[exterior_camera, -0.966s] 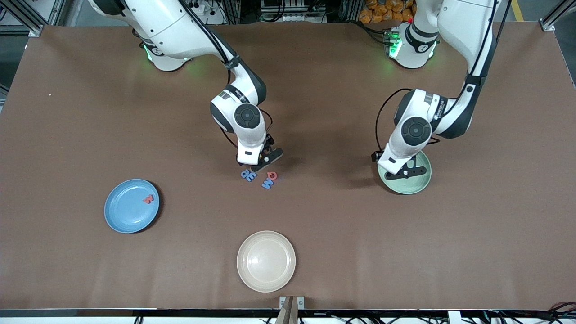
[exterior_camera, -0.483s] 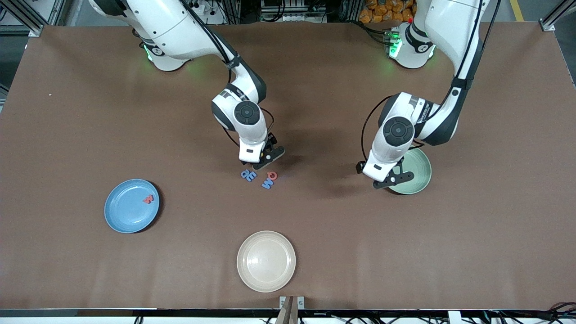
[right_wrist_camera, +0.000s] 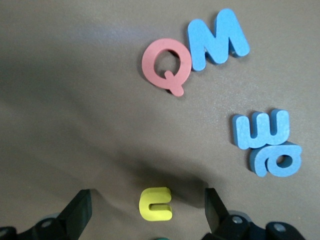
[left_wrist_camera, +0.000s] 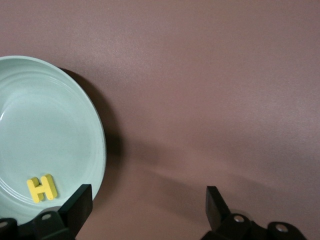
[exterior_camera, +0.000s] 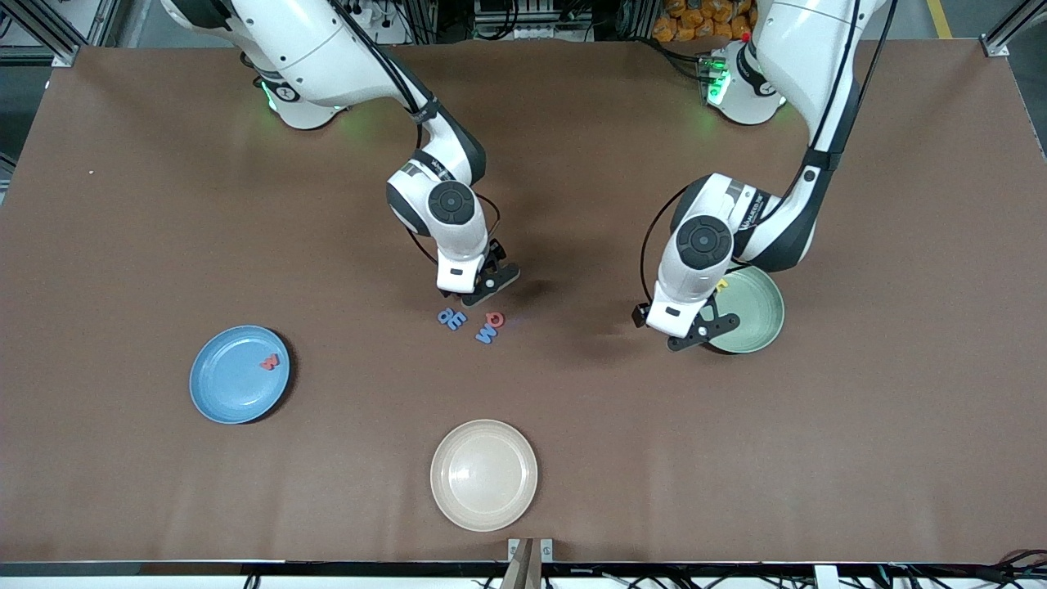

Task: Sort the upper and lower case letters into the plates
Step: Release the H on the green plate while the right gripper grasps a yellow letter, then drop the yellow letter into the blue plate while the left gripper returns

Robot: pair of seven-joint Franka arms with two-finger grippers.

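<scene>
The left claw [exterior_camera: 685,334] has slid off the pale green plate [exterior_camera: 757,315] toward the middle of the counter [exterior_camera: 164,204] and now hangs over bare brown surface just beside the plate's rim, fingers spread wide and empty. In that plate lies a yellow H [left_wrist_camera: 42,188], plain to read in the left wrist view.

The right claw [exterior_camera: 483,288] has barely shifted; it hovers low over the cluster of letters, jaws wide apart, gripping nothing. Between its fingers in the right wrist view sits a yellow lowercase n or u on its side. Around it lie a red Q [right_wrist_camera: 167,65] touching a blue M [right_wrist_camera: 218,39], and a blue lowercase m against a blue lowercase letter [right_wrist_camera: 276,160] I cannot read for sure.

Toward the right arm's end, the blue plate [exterior_camera: 221,384] carries a red W [exterior_camera: 269,361]. A cream plate [exterior_camera: 484,474] sits nearest the front camera.
</scene>
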